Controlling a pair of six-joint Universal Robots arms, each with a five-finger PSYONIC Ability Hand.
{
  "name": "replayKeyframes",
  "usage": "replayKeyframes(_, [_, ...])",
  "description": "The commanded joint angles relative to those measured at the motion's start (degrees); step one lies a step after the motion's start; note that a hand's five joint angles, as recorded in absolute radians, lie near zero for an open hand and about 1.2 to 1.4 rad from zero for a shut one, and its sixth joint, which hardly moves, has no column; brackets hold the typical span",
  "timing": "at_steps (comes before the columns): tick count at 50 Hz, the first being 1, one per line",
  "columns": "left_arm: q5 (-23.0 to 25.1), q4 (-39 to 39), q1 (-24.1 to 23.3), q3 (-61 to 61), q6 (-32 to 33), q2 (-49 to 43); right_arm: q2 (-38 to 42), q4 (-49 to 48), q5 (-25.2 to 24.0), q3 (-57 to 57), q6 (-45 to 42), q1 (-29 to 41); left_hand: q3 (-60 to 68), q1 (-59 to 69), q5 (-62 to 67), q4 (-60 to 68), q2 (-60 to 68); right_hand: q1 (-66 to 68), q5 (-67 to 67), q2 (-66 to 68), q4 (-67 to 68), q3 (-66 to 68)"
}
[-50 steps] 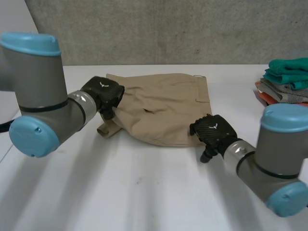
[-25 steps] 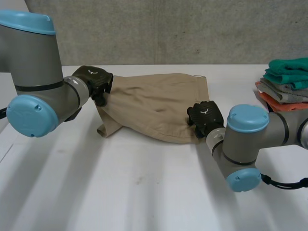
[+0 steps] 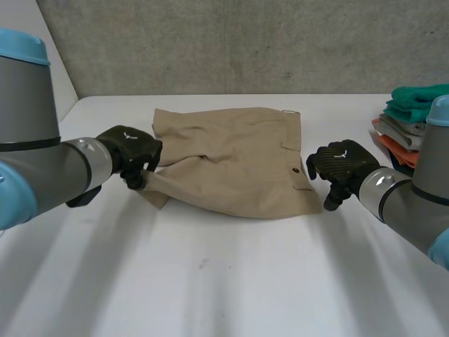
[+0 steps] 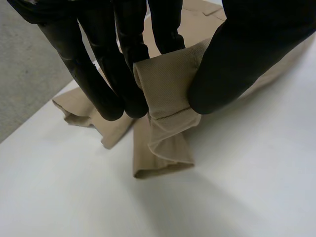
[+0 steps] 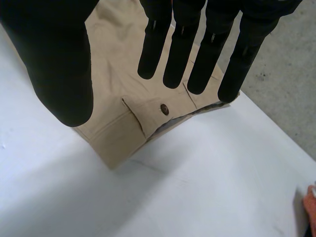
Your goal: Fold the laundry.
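Your left hand [image 3: 130, 149] pinches a rolled hem of the tan shorts [image 3: 231, 158] between thumb and fingers, which its wrist view shows plainly. Your right hand [image 3: 342, 163] hangs spread and empty over the corner with the button [image 5: 164, 109]. The shorts lie mid-tabletop [image 3: 210, 281], and folded clothes [image 3: 414, 123] are stacked at its far right edge.

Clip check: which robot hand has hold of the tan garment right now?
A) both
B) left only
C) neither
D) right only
B: the left robot hand pinches a fold of the tan garment between thumb and fingers, while the right robot hand has straight fingers that grip nothing.
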Motion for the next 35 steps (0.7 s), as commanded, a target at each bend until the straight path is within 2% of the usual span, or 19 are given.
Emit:
replayKeyframes(1, [-5.51,0.44,-1.0,9.44,-3.42,-7.67,-1.49,-1.76,0.59,3.8,6.75,0.76,11.88,13.24,12.77,11.6,11.42,0.95,2.44,0.74,1.25,1.11])
replayKeyframes(3, [-7.18,-0.09,-1.09,13.49,-4.21,-10.39,-1.49,-2.29,0.24,5.29,7.11,1.2,11.88,13.24,12.77,11.6,11.42,-5.93,-4.44,-6.14,-5.63,-5.76])
replayKeyframes(6, [-8.67,-1.31,-1.09,19.1,-5.17,-13.81,-0.45,-4.65,0.58,6.87,7.64,2.43,11.88,13.24,12.77,11.6,11.42,-9.32,-7.83,-9.52,-9.01,-9.15])
replayKeyframes(17, [-10.78,-4.57,-1.27,37.04,-5.62,-23.84,8.95,-16.87,5.68,5.31,12.12,7.08,11.88,13.24,12.77,11.6,11.42,-2.6,-1.11,-2.81,-2.29,-2.43])
replayKeyframes(26, [-11.84,-4.92,-1.18,39.6,-5.35,-25.87,16.34,-21.88,11.13,-1.9,11.33,9.11,11.88,13.24,12.77,11.6,11.42,-1.59,-0.1,-1.8,-1.28,-1.42])
replayKeyframes(35, [-11.75,-4.92,-0.04,37.85,-5.62,-25.7,22.67,-26.72,13.68,-7.79,7.99,10.78,11.88,13.24,12.77,11.6,11.42,7.82,9.31,7.61,8.13,7.99])
